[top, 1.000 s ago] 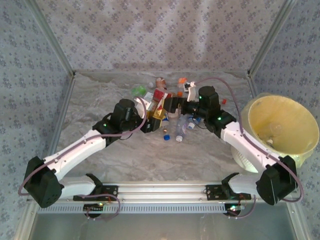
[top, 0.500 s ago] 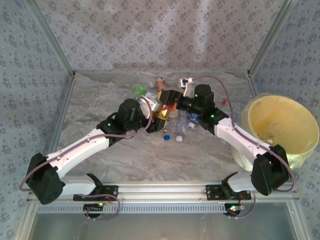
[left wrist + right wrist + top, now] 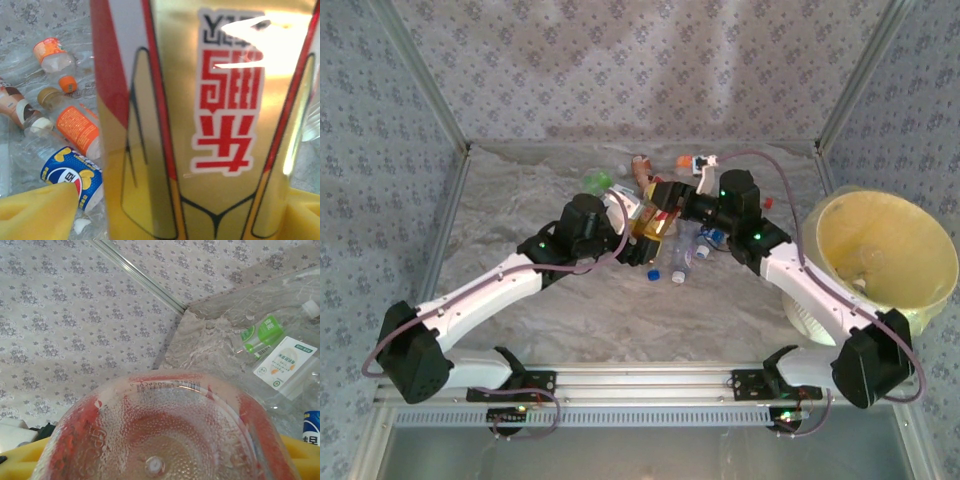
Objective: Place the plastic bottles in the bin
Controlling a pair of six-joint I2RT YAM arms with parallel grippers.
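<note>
A plastic bottle with a gold and red label (image 3: 654,217) hangs between the two grippers above the pile. My right gripper (image 3: 672,203) is shut on it; its dimpled clear base (image 3: 165,440) sits between the yellow pads (image 3: 25,457). My left gripper (image 3: 636,238) is open, and in its wrist view a gap shows between the gold bottle (image 3: 210,130) and the left yellow pad (image 3: 37,212). Other plastic bottles lie on the table: a blue-labelled one (image 3: 72,175), an orange-labelled one (image 3: 77,127) and a green-labelled one (image 3: 262,335). The bin (image 3: 920,300) stands at the right.
Loose bottles (image 3: 680,262) and caps (image 3: 651,274) lie on the crinkled sheet under the grippers. A green bottle (image 3: 598,181) and an orange-capped one (image 3: 685,160) lie near the back wall. Patterned walls close in the left, back and right sides.
My right gripper came in from the right and closed on the gold and red bottle. My left gripper then opened off it.
</note>
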